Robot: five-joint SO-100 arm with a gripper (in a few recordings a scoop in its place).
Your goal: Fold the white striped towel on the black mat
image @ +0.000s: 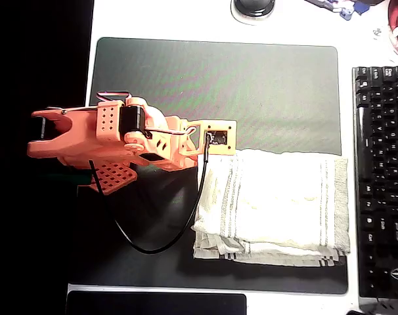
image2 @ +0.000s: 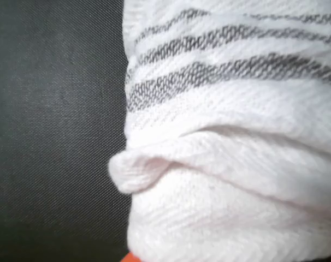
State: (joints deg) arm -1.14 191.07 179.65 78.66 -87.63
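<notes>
An orange robot arm [image: 113, 141] reaches over the black mat [image: 219, 79] to the upper left corner of the white striped towel [image: 278, 197], which lies doubled over on the mat's lower right part beside a black keyboard [image: 381, 170] on the tabletop. One fold looks made; the next move likely calls for gripping this end and carrying it across to halve the cloth again. The claw sits hidden under the wrist housing, so whether it is spread or pinching cloth cannot be told. The wrist view shows bunched towel folds [image2: 220, 164] at close range.
</notes>
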